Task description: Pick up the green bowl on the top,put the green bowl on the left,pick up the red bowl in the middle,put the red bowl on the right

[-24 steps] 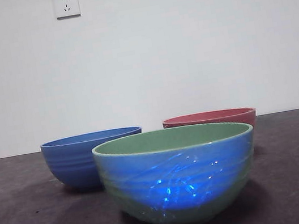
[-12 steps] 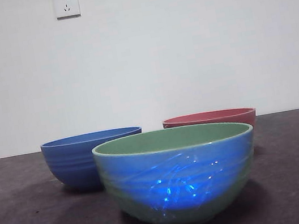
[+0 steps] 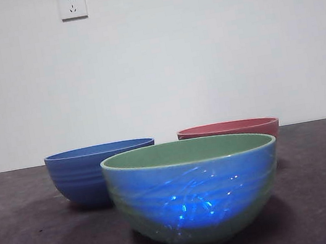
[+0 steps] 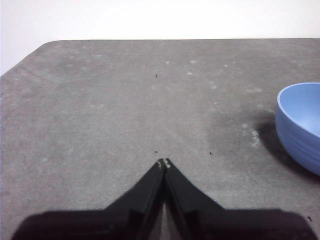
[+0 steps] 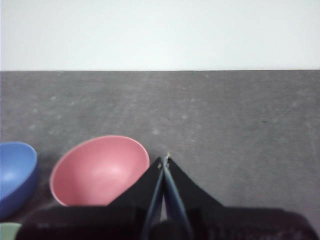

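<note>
The green bowl (image 3: 193, 192) stands nearest in the front view, glossy, with a blue glow on its side; a sliver of it shows in the right wrist view (image 5: 9, 231). The red bowl (image 3: 230, 129) stands behind it to the right, upright and empty, and shows in the right wrist view (image 5: 97, 170). My right gripper (image 5: 164, 159) is shut and empty, above the table just beside the red bowl. My left gripper (image 4: 164, 162) is shut and empty over bare table. Neither arm shows in the front view.
A solid blue ribbed bowl (image 3: 99, 170) stands behind the green one to the left; it also shows in the left wrist view (image 4: 302, 125) and the right wrist view (image 5: 15, 175). The dark grey table (image 3: 325, 195) meets a white wall with two sockets (image 3: 72, 4).
</note>
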You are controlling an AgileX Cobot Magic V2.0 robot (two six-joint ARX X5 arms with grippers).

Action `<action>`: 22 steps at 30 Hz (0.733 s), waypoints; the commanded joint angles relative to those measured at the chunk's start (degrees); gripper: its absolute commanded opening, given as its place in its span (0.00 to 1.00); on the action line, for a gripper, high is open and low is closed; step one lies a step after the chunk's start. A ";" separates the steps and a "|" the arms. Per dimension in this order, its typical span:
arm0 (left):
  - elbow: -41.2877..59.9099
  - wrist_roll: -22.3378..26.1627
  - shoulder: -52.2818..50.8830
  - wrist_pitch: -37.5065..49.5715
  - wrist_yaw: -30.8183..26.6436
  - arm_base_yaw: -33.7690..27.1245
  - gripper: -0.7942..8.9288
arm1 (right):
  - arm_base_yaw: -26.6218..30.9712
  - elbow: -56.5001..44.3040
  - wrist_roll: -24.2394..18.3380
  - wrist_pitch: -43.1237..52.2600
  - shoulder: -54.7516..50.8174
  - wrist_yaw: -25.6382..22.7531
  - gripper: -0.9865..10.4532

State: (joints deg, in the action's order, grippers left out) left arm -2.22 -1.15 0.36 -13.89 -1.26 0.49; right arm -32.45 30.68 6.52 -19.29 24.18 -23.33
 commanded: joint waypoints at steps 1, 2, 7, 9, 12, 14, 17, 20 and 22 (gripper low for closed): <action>0.81 -0.33 -0.04 -0.09 0.02 -0.17 0.08 | 1.62 -1.36 -2.47 -0.50 -4.72 -0.52 0.09; 0.81 -0.33 -0.04 -0.07 0.02 -0.20 0.08 | 2.73 -2.34 -2.49 -0.37 -6.29 -0.13 0.09; 0.81 -0.33 -0.04 -0.09 0.04 -0.17 0.08 | 14.34 -13.46 -2.54 4.31 -14.75 11.19 0.09; 0.81 -0.33 -0.04 -0.09 0.02 -0.17 0.08 | 18.49 -17.40 -2.45 5.35 -17.14 16.31 0.09; 0.81 -0.33 -0.04 -0.09 0.04 -0.17 0.08 | 23.67 -22.95 -2.47 7.72 -19.78 25.11 0.09; 0.81 -0.33 -0.04 -0.07 0.04 -0.17 0.08 | 25.55 -25.51 -2.47 8.68 -20.87 27.52 0.09; 0.81 -0.33 -0.04 -0.09 0.02 -0.17 0.08 | 26.53 -28.28 -2.56 9.01 -22.32 27.89 0.09; 0.81 -0.33 -0.04 -0.09 0.04 -0.17 0.08 | 26.53 -30.29 -2.54 8.87 -23.91 27.91 0.09; 0.81 -0.33 -0.04 -0.09 0.02 -0.17 0.08 | 26.53 -30.27 -2.58 9.75 -24.11 27.80 0.09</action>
State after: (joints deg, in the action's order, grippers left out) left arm -2.22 -1.15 0.36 -13.89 -1.28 0.47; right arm -5.98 1.23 4.25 -10.24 0.49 4.51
